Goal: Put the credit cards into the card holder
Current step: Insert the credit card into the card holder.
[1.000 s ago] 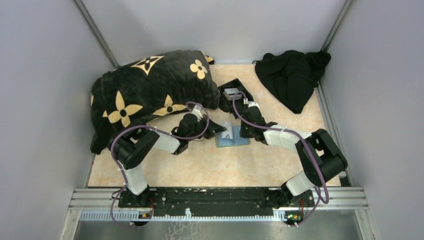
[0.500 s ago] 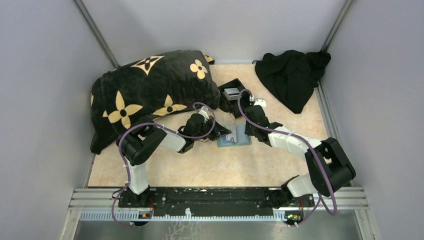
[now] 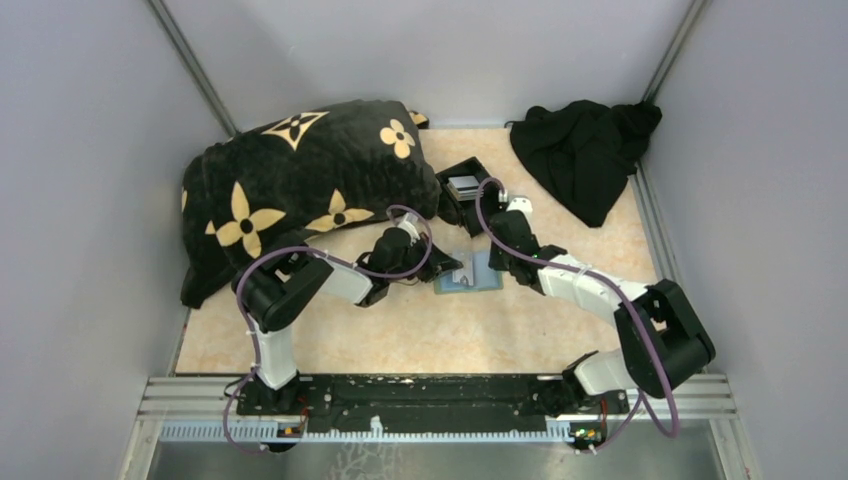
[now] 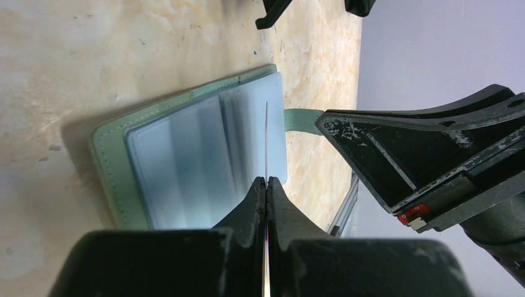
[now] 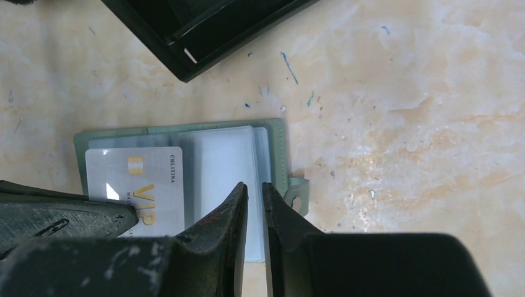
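Beige tabletop [image 3: 400, 330]: sage card holder [image 5: 216, 161] lies open.

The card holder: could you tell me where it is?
In the top view the card holder lies open at mid-table, in front of the black box.

A lab robot cell: grey walls [image 3: 90, 150] on aluminium posts [image 3: 192, 60] box in a beige tabletop [image 3: 420, 335], with a mounting rail [image 3: 175, 398] at its near edge.

1 s ago→now | left gripper [image 4: 266, 180] shifted right with its credit card [image 5: 133, 185], farther over the card holder [image 5: 280, 154] | right gripper [image 5: 254, 185] nudged right | right arm [image 3: 665, 330] elbow swung outward and nearer the bases | last 0.5 s: slight elbow drift
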`<state>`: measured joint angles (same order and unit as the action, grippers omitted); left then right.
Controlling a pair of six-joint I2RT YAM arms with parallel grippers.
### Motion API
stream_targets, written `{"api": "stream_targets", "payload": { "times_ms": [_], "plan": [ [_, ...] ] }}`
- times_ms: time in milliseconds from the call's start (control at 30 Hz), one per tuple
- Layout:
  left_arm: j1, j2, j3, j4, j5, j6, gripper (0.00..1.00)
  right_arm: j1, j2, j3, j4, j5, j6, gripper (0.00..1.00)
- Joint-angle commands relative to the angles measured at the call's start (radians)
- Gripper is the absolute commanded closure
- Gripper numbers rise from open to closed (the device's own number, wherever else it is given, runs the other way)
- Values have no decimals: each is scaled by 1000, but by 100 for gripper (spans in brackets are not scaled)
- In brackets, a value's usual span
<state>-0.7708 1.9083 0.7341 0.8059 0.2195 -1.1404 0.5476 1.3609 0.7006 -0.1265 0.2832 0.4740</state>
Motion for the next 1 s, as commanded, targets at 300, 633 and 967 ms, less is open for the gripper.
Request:
{"api": "stream_targets", "payload": {
  "times_ms": [300, 633, 967],
  "plan": [
    [-4, -46, -64, 14, -55, 13, 100, 32, 85, 25, 48, -72, -14, 85],
    [-5, -7, -48, 48, -43, -17, 100, 36, 116, 20, 52, -82, -7, 85],
    [-5, 30, -29, 61, -20, -37, 100, 36, 122, 9, 56, -83, -2, 85]
  ]
}}
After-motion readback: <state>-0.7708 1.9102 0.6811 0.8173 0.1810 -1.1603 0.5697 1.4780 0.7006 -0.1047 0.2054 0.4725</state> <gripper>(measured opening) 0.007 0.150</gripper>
